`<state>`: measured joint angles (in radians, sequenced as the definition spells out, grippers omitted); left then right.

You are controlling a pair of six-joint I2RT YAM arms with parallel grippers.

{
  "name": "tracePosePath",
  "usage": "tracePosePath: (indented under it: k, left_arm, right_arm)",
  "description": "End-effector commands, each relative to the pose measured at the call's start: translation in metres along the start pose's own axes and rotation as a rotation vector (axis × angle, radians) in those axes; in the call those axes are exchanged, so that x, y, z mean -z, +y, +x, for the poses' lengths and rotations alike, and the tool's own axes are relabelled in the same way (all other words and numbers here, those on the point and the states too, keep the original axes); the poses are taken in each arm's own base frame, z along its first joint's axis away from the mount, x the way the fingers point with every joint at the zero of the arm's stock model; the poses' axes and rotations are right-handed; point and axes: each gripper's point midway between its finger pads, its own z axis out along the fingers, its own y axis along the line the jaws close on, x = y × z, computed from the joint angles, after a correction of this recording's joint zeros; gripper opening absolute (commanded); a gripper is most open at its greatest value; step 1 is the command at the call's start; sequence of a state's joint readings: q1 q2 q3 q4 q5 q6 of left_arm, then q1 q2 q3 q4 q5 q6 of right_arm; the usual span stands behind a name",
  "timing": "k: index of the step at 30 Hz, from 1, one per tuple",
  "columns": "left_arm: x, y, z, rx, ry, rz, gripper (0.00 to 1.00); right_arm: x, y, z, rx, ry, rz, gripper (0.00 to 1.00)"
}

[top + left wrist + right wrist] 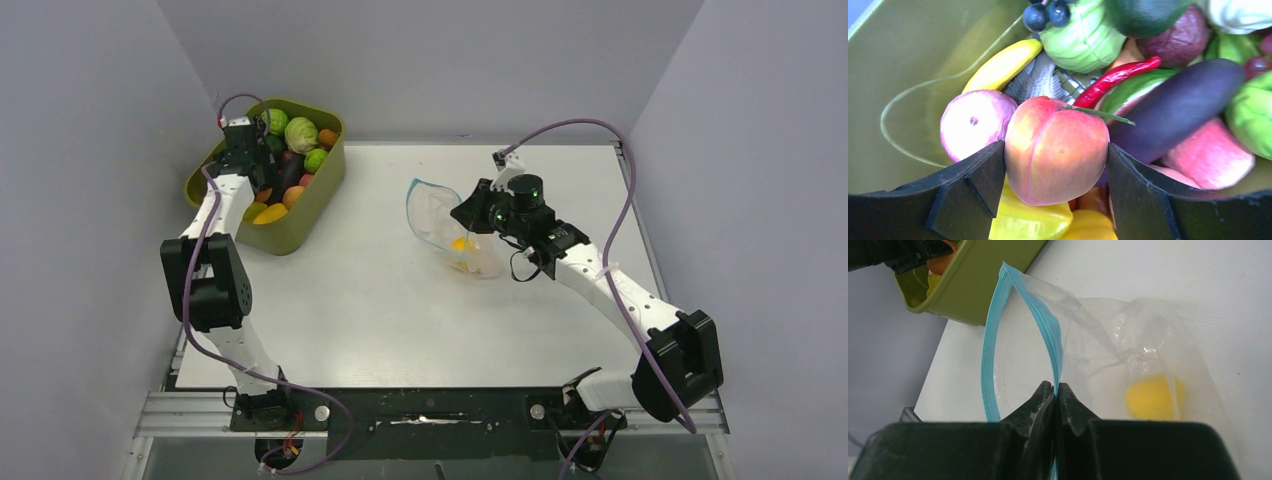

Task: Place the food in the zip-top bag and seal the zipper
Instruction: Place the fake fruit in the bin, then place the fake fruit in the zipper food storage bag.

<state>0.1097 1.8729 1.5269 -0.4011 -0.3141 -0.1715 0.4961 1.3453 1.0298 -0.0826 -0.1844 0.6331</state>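
Note:
My left gripper (243,150) is down in the olive-green tub (305,228) of toy food. In the left wrist view its jaws (1055,157) press both sides of a peach (1058,135) lifted above yellow pieces. A purple eggplant (1178,105), a green cabbage (1083,40) and a red chili (1113,77) lie around it. The clear zip-top bag (432,210) lies mid-table. My right gripper (470,215) is shut on one side of its teal zipper (1048,335), and the mouth gapes open. A yellow food piece (1153,397) sits inside the bag.
The tub stands at the table's back left corner, its wall (908,60) close to my left fingers. A pale purple onion (973,122) and a banana (1003,62) lie left of the peach. Grey walls enclose the table on three sides.

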Motion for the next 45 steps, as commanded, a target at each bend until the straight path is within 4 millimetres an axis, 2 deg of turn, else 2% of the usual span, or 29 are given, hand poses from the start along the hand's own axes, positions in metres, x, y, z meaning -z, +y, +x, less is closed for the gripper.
tracePosePath:
  k: [1,8,14,17,22,26,34,38,45]
  left_arm:
    - [0.038,-0.008,-0.033,0.052,-0.1,0.048,0.5]
    - [0.072,-0.021,-0.044,0.083,-0.147,0.137,0.49]
    - [0.113,-0.051,-0.054,0.118,-0.188,0.347,0.49]
    - [0.131,-0.059,-0.058,0.122,-0.205,0.427,0.49]
    - [0.179,-0.083,-0.063,0.155,-0.247,0.641,0.48]
    - [0.218,-0.111,-0.052,0.168,-0.24,0.84,0.47]
    - [0.263,-0.143,-0.023,0.16,-0.209,1.033,0.45]
    - [0.288,-0.157,-0.018,0.161,-0.191,1.152,0.44]
    - [0.349,-0.19,-0.012,0.22,-0.174,1.402,0.43]
  right_arm:
    - [0.016,0.015,-0.027,0.012,-0.1,-0.042,0.0]
    - [0.016,0.015,-0.027,-0.005,-0.098,-0.034,0.0]
    - [0.015,0.017,-0.027,-0.012,-0.094,-0.033,0.0]
    - [0.014,0.017,-0.03,-0.011,-0.095,-0.024,0.0]
    - [0.008,0.014,-0.029,-0.023,-0.089,-0.006,0.0]
    - [0.001,0.015,-0.027,-0.042,-0.076,-0.009,0.0]
    - [-0.011,0.022,-0.03,-0.071,-0.069,-0.029,0.0]
    - [-0.014,0.031,-0.031,-0.067,-0.067,-0.06,0.0]
    - [-0.02,0.04,-0.033,-0.064,-0.059,-0.079,0.0]
